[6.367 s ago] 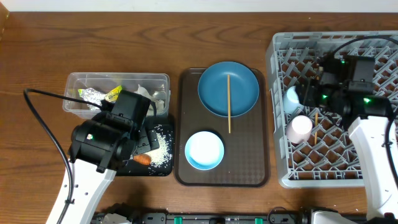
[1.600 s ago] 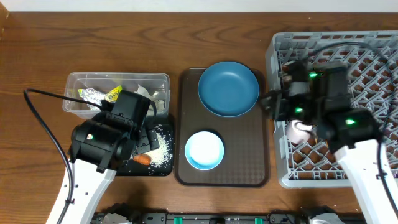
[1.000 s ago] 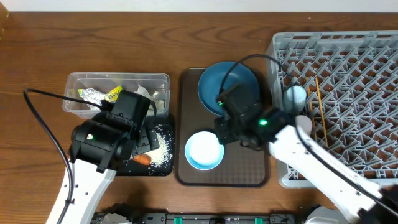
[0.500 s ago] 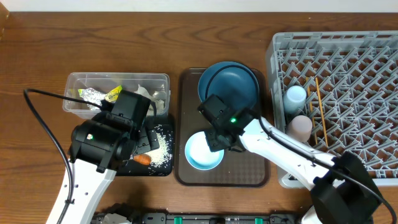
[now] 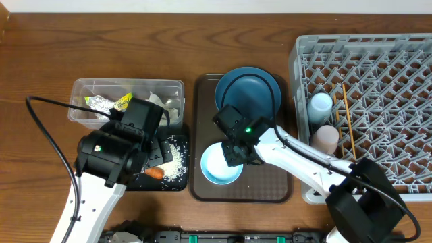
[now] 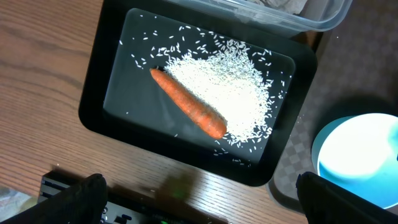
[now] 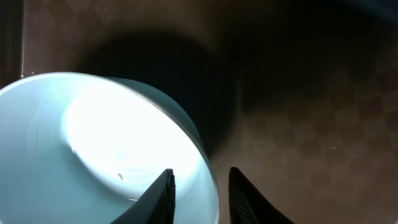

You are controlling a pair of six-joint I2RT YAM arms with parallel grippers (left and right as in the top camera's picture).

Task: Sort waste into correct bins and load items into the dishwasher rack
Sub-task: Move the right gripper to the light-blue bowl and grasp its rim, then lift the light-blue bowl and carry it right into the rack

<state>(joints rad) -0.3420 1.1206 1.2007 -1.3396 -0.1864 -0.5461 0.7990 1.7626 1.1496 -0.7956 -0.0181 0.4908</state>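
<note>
The white bowl (image 5: 217, 167) sits on the brown serving tray below the blue plate (image 5: 255, 91). My right gripper (image 5: 233, 150) is at the bowl's upper right rim. In the right wrist view the gripper (image 7: 201, 171) is open, one finger inside the bowl (image 7: 106, 137) and one outside, straddling the rim. My left gripper (image 6: 200, 186) is wide open and empty above the black tray (image 6: 99, 93), which holds the carrot (image 6: 188, 112) and rice (image 6: 236, 93). The clear tub (image 5: 128, 84) holds tissues and the foil wrapper (image 5: 111, 102). The pink cup (image 5: 326, 138), light blue cup (image 5: 320, 104) and chopsticks (image 5: 347, 115) are in the grey rack (image 5: 378, 61).
The brown serving tray (image 5: 270, 185) lies between the bins and the rack. The left arm (image 5: 115, 152) covers part of the black tray and the tub's front edge. The bowl's edge also shows in the left wrist view (image 6: 360, 155).
My right arm left the rack, crossed over the plate and came down to the bowl's rim. The chopstick that lay on the plate is now in the rack. The left arm has not moved.
</note>
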